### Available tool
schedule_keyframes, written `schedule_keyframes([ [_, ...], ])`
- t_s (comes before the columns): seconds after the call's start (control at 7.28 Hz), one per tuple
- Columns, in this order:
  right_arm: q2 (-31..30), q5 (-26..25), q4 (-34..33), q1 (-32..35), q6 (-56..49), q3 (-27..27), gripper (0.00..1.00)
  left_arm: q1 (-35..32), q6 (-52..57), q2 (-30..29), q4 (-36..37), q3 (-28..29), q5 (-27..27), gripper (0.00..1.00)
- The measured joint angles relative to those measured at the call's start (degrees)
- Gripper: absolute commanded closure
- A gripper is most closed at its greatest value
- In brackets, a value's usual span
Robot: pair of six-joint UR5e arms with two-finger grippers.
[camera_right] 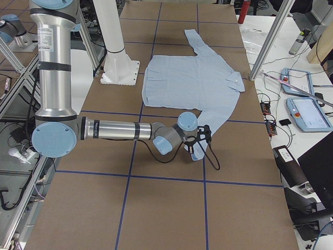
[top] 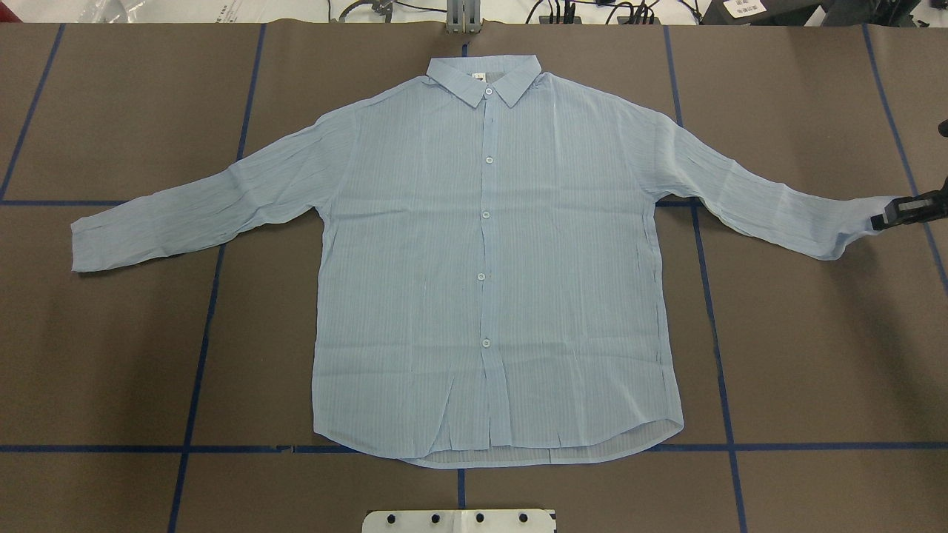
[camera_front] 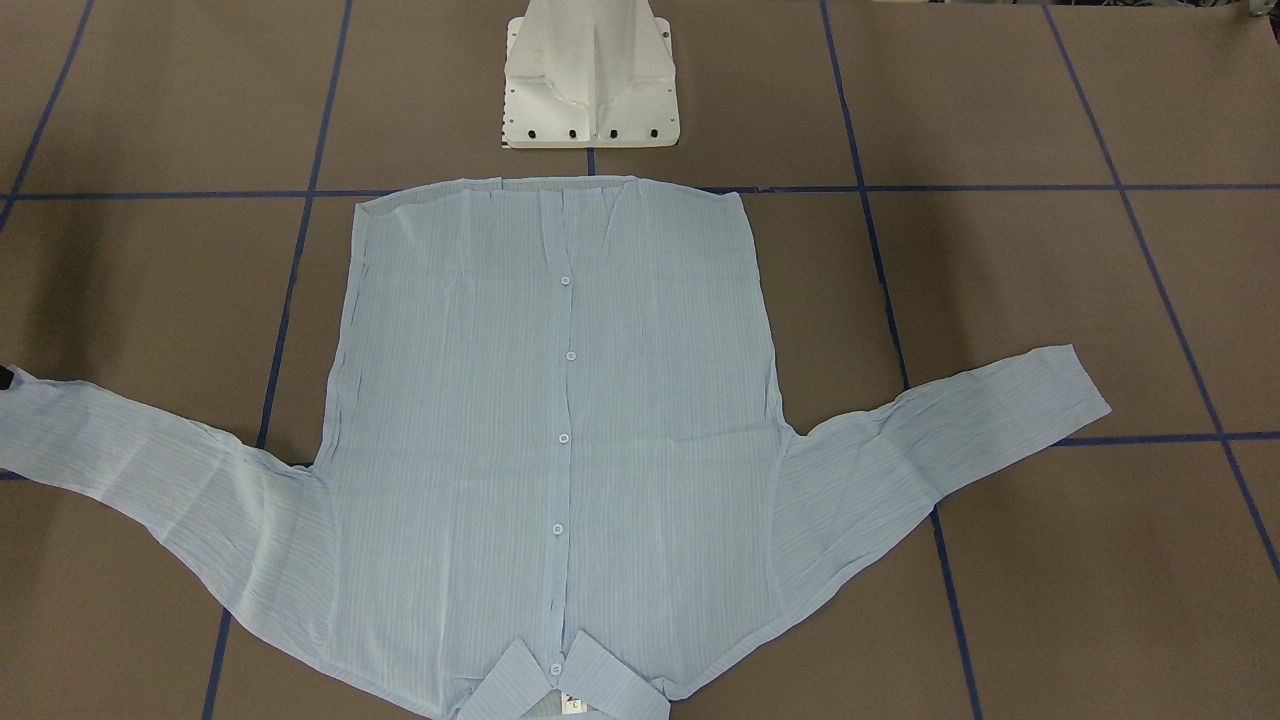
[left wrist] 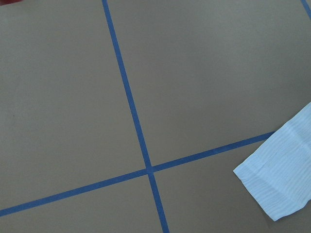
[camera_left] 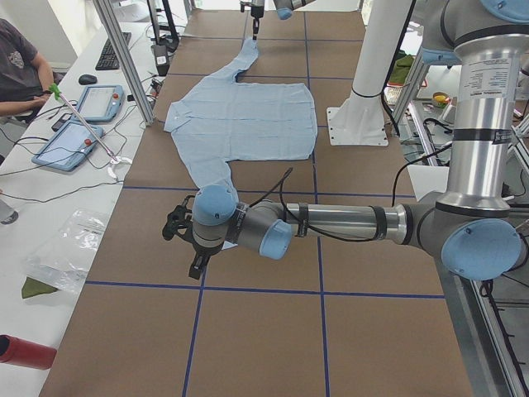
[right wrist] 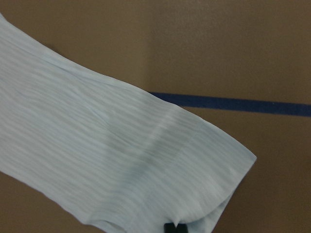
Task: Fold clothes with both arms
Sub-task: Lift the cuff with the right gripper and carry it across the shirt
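The thin, light blue striped button-up shirt (top: 481, 259) is lying flat for sleeve folding. The right tool (top: 885, 219) is sitting at one cuff (right wrist: 209, 165), and the left tool (camera_left: 186, 246) is hovering beside the other cuff (left wrist: 277, 184). The right one is clenched; whether the left one is clenched or released, I cannot tell.

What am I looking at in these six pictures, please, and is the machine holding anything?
This is a robot with two jointed arms on a white base, working at a brown table marked with blue tape. Two pictures look down on the table, one from behind the robot and one facing it. Two look along the table from either end, and two come from cameras on the wrists. One light blue shirt lies flat and buttoned, with its sleeves spread. The right gripper is at the end of one cuff; it has pinched the cloth. The left arm hovers near the other cuff.
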Motion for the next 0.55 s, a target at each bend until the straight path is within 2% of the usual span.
schedule_keyframes([
  [0.14, 1.5, 2.2, -2.2, 0.1, 0.8, 3.7, 1.0, 0.0, 0.0, 0.0, 0.0, 0.1, -0.1, 0.0],
  [0.27, 5.8, 5.4, -8.3, 0.1, 1.3, 7.3, 1.0, 0.0, 0.0, 0.0, 0.0, 0.2, -0.3, 0.0],
  [0.55, 17.7, 8.3, -21.8, -1.7, 2.4, 10.5, 1.0, 0.0, 0.1, 0.0, 0.0, 0.7, -1.4, 0.0],
])
